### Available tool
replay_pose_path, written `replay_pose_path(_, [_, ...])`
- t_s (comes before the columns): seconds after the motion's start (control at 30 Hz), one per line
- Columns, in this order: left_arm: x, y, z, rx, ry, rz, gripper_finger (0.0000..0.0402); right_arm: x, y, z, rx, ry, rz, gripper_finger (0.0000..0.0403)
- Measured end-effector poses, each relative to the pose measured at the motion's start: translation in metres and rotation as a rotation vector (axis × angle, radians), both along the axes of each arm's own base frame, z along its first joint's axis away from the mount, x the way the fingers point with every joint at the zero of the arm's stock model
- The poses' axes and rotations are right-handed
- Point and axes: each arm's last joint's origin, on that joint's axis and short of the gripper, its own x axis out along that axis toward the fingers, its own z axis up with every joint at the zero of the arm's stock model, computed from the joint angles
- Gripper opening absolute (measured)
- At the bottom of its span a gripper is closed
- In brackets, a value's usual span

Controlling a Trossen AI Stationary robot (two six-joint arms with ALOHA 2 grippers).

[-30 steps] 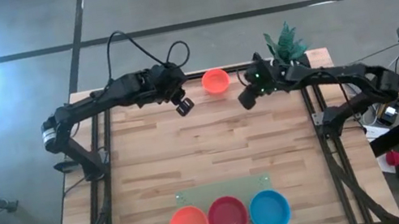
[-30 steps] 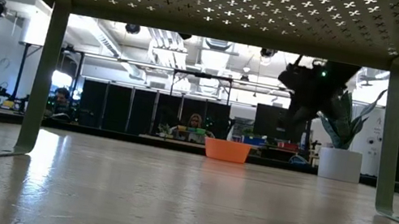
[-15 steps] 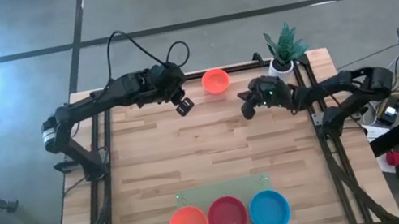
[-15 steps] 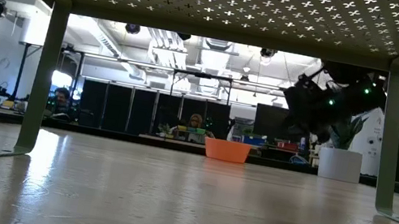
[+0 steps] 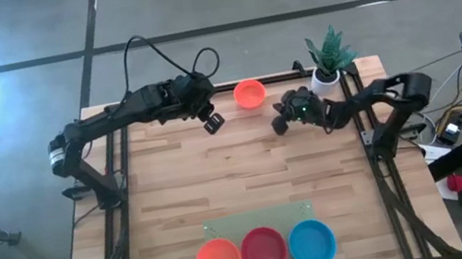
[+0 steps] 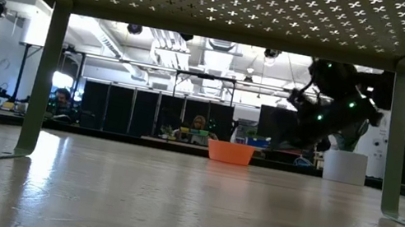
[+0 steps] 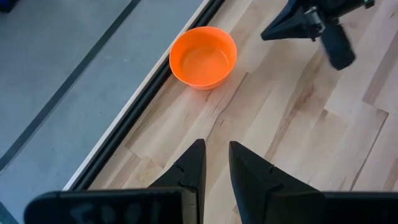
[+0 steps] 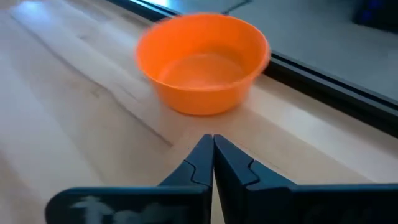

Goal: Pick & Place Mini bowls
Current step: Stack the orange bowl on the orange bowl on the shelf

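High view: right hand (image 5: 281,126), pinched shut and empty, nears the orange bowl (image 5: 250,94) at 12 o'clock; needs opening first.

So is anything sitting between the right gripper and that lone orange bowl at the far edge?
Nothing visible. The right gripper, fingers shut, points at the orange bowl across bare wood in the right wrist view. The left gripper hangs on the bowl's other side, and the plant stands off to the right.

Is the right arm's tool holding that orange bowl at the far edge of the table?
No, the right tool is shut and empty, and the orange bowl sits apart on the table.
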Motion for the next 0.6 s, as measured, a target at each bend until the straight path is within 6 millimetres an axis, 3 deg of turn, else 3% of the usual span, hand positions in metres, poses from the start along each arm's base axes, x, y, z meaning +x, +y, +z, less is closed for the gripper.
replay_pose_path(0.47, [-0.002,-0.001,-0.002,-0.008,0.036,-0.003,0.0064,0.034,-0.019,-0.02,-0.043,0.017,-0.05,0.0008])
replay_pose_path(0.6, [-0.003,-0.001,-0.003,-0.01,0.046,-0.003,0.0064,0.04,-0.016,-0.018,-0.074,0.02,-0.08,0.0008])
